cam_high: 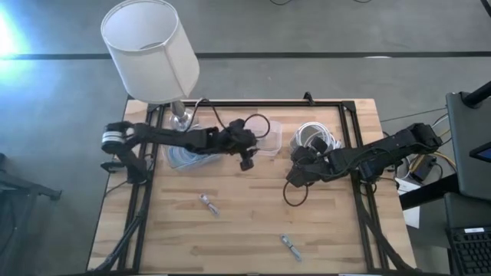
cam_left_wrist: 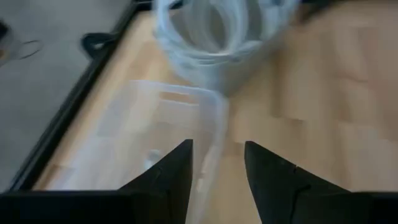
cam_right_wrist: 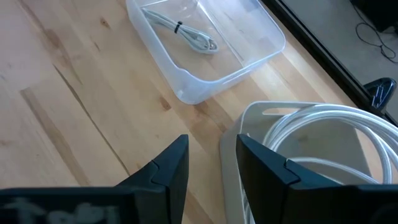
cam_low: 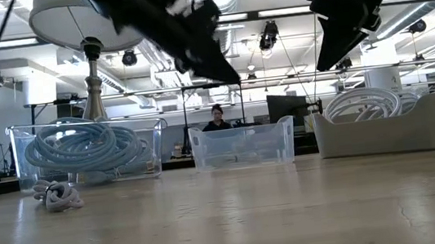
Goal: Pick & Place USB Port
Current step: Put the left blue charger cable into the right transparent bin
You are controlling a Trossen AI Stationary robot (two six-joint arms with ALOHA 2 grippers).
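Note:
Two small grey USB cable bundles lie flat on the wooden table, one [cam_high: 209, 205] near the middle and one [cam_high: 290, 247] by the near edge. A third USB cable [cam_right_wrist: 186, 31] lies inside the clear bin [cam_high: 268, 138]. My left gripper [cam_high: 247, 159] hovers open over the clear bin's near-left rim [cam_left_wrist: 214, 118]. My right gripper [cam_high: 294, 176] is open and hovers beside the near corner of the white-cable bin [cam_right_wrist: 298, 134]. Neither gripper holds anything.
A bin of blue cable [cam_high: 182, 157] and a lamp with a white shade [cam_high: 149, 50] stand at the far left. A dark cable loop [cam_high: 295, 195] hangs from my right gripper. A black frame [cam_high: 357, 153] borders the table. A person [cam_low: 217, 118] sits in the room behind.

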